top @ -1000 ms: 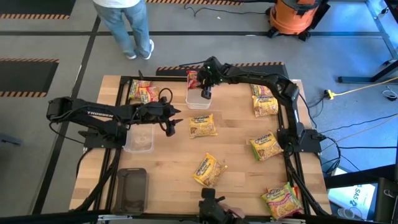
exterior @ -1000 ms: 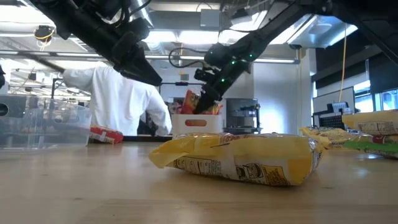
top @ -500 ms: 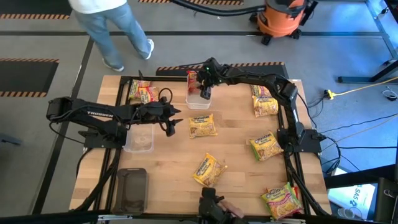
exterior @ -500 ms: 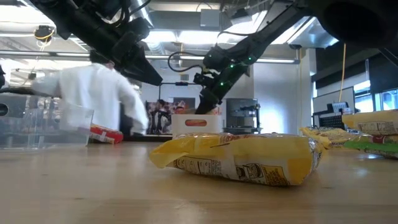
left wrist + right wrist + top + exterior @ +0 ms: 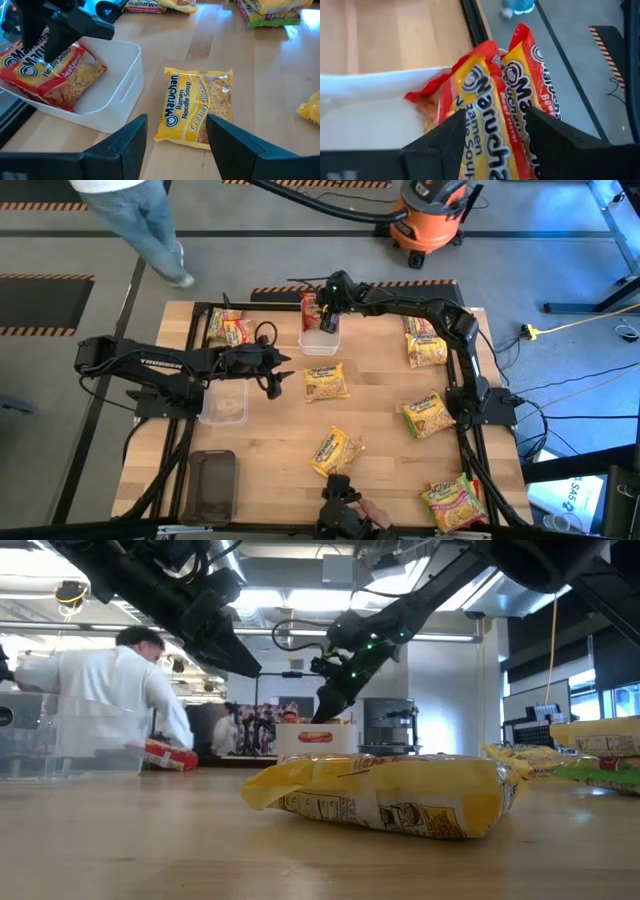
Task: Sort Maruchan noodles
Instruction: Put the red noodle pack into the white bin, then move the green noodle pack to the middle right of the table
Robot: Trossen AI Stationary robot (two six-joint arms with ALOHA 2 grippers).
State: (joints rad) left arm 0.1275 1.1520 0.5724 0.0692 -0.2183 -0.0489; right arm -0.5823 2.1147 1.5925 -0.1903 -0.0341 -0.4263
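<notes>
Right tool (image 5: 329, 321) opening wider over white bin (image 5: 318, 338), letting go red noodle packs (image 5: 495, 110); sorted. Left tool (image 5: 272, 378) waiting open, empty, near yellow pack (image 5: 326, 382).

The wooden table (image 5: 380, 430) stands on a grey floor (image 5: 260, 240) marked with black-and-orange hazard tape (image 5: 45, 277). An orange shop vacuum (image 5: 428, 202) sits beyond the far edge. Ceiling light strips (image 5: 300, 600) illuminate the room; a person in white (image 5: 110, 680) stands far left.

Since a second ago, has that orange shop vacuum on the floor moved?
Yes. The orange shop vacuum slid left along the floor, measured against the wooden table.
</notes>
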